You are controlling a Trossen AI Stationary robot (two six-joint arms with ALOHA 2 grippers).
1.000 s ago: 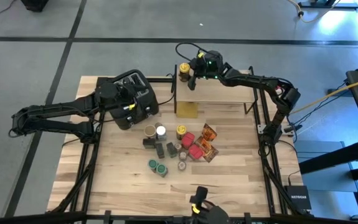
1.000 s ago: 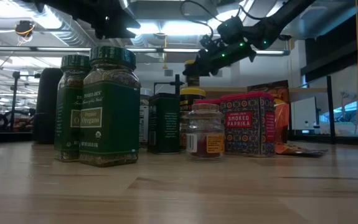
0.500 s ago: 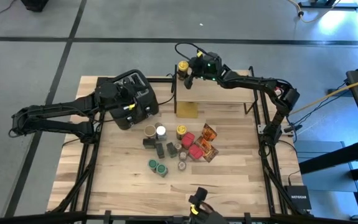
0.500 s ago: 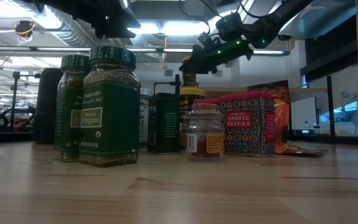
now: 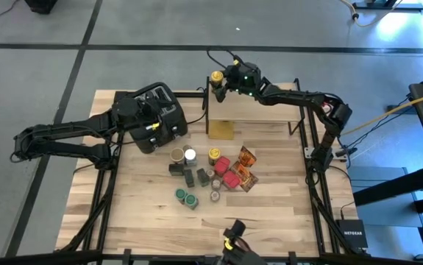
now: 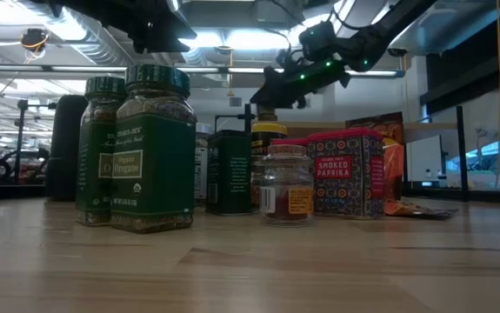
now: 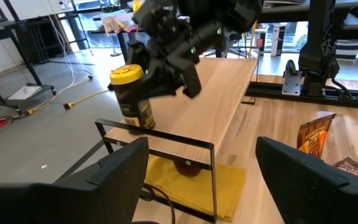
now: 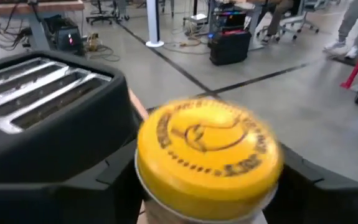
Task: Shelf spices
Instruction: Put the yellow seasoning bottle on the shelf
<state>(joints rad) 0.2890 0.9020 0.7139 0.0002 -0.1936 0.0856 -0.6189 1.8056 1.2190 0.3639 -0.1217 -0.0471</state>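
- Right gripper [image 5: 224,82]: shifted up-left since the earlier frame, fingers now spread either side of yellow-lidded jar [image 5: 216,79], upper centre, on shelf [image 5: 262,109] corner
- Left gripper [image 5: 154,140]: spread, unmoved by toaster [image 5: 168,110]

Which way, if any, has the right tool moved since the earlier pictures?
Yes. In the high view the right tool has drawn back from over the shelf, toward its rear edge beside the yellow-lidded jar.

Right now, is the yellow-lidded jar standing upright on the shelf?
Yes: in the left wrist view the yellow-lidded jar stands upright at the end of the shelf, with the right gripper right beside it.
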